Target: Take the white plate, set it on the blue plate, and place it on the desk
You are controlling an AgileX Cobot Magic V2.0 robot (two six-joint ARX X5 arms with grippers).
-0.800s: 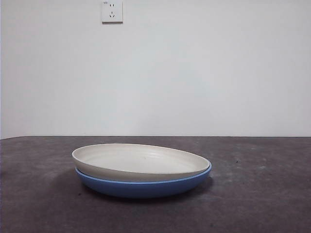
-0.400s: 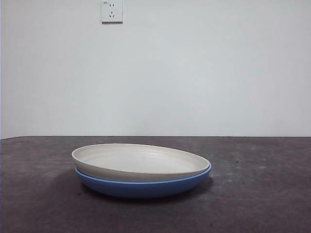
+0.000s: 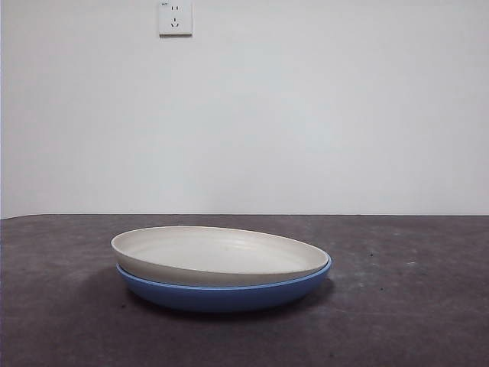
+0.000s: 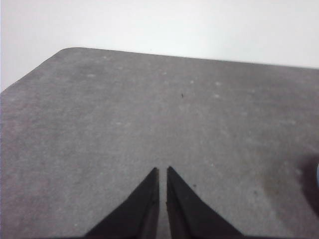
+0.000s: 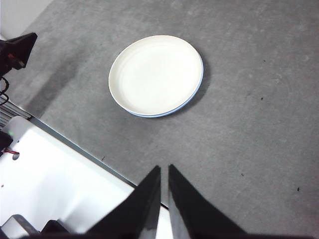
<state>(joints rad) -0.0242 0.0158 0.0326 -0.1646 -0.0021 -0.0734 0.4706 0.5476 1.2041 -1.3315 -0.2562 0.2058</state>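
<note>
White plate (image 3: 218,254) sits tilted inside the blue plate (image 3: 229,294) on the worktop (image 3: 412,306), well ahead of the right tool (image 5: 164,169); both tools' jaws together, left tool (image 4: 162,170) away. Risk: lifting the white rim drags the blue plate along.

Even, soft light — faint shadow under the blue plate (image 3: 221,294); left wrist view slightly blurred.

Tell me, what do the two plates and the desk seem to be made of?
White plate: matte, faint rings, perhaps melamine or ceramic. Blue plate: smooth, slightly shiny, likely plastic or glazed ceramic. Desk: dark grey, mottled and matte, maybe laminate or a mat.
</note>
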